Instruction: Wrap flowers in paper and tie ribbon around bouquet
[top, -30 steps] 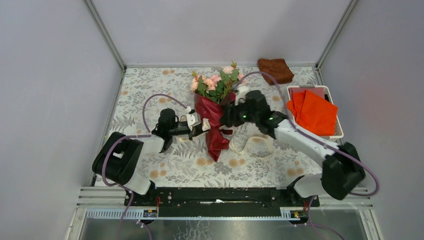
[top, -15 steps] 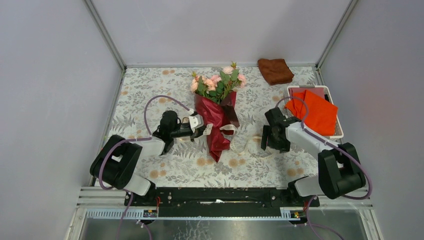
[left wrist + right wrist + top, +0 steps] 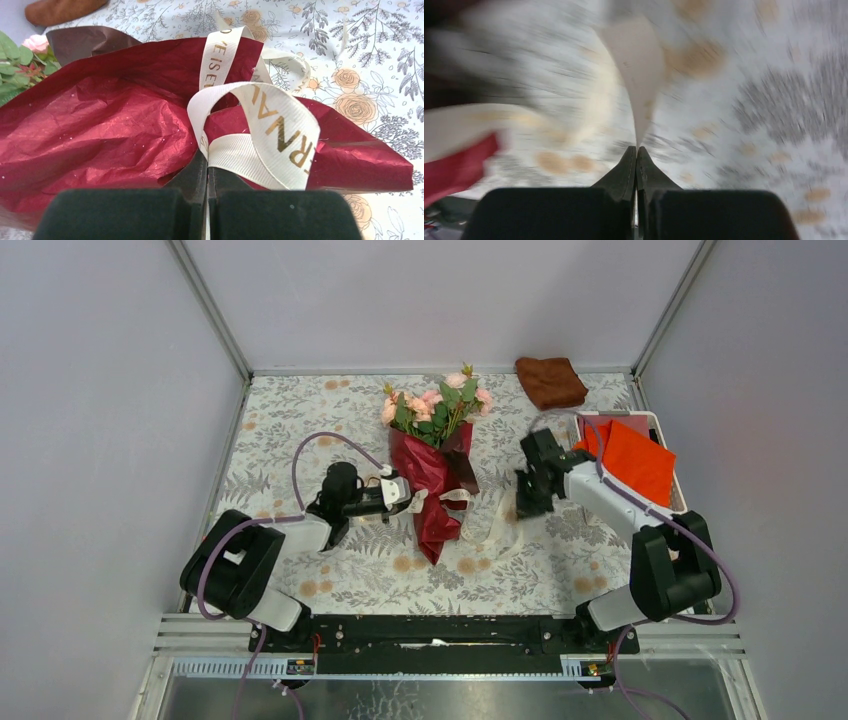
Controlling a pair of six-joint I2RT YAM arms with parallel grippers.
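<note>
The bouquet lies mid-table: pink flowers [image 3: 435,403] with green leaves, their stems inside a dark red paper [image 3: 431,495] cone. A cream ribbon [image 3: 494,531] with gold lettering loops around the cone and trails off to the right. My left gripper [image 3: 411,498] sits against the cone's left side, shut on the ribbon [image 3: 270,122] just in front of the paper [image 3: 100,115]; its tips [image 3: 207,161] pinch the band. To the cone's right, my right gripper [image 3: 517,506] is shut on the ribbon's free end [image 3: 636,65], which rises from its tips [image 3: 636,150]. That view is motion-blurred.
A brown folded cloth [image 3: 550,381] lies at the back right. A white basket [image 3: 681,503] holding orange sheets [image 3: 630,462] stands at the right edge, close behind my right arm. Grey walls enclose the floral tablecloth on three sides.
My right gripper left the bouquet, swung out to the right, dropped to the trailing ribbon and shut on it. The left gripper stayed shut, shifting only slightly.
</note>
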